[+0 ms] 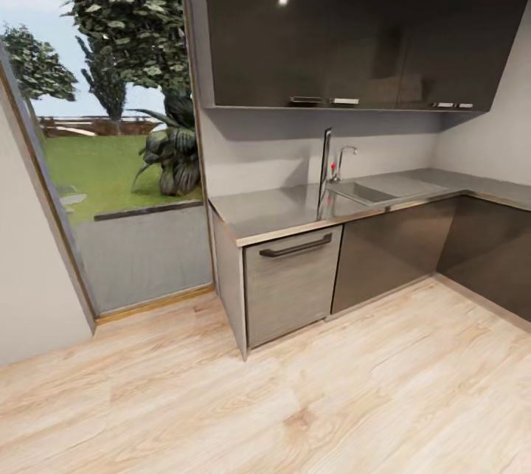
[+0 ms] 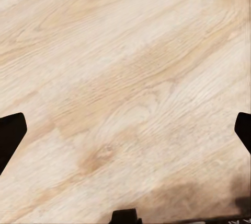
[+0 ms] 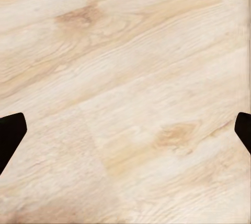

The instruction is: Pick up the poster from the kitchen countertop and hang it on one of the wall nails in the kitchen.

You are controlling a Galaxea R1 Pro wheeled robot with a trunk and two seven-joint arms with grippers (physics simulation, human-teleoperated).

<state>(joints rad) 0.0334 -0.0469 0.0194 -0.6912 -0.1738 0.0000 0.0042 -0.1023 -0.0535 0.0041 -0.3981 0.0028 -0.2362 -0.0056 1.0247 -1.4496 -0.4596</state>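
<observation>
Kitchen countertop (image 1: 280, 208) sat at two o'clock, sink (image 1: 369, 192) inset. Left gripper (image 2: 125, 130) and right gripper (image 3: 125, 130) spread wide, empty, over wood floor (image 1: 295, 400).

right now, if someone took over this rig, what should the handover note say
Left gripper: open, nothing between its fingers, wooden floor under it.
Right gripper: open, nothing held, over the same floor.
Kitchen countertop ahead in the head view, with sink and tap; the poster stands edge-on just left of the tap, and I can pick out no nail on the wall.
Done: nothing yet.
Left: go to the poster on the countertop by the sink, pick it up, locate a nail and hang it.
</observation>
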